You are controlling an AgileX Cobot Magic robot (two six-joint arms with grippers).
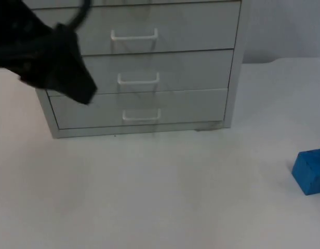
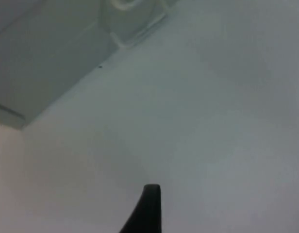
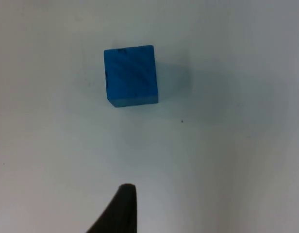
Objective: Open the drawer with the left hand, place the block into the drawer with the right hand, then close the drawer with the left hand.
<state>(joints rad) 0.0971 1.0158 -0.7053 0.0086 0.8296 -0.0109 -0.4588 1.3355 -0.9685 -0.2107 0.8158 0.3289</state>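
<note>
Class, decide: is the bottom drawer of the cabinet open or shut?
Shut: the bottom drawer sits nearly flush in the cabinet, no interior showing.

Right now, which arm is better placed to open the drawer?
Left. Its gripper hangs in front of the cabinet, at the left end of the shut drawers. The right arm's camera looks down at the blue block, lying far from the cabinet on the table.
</note>
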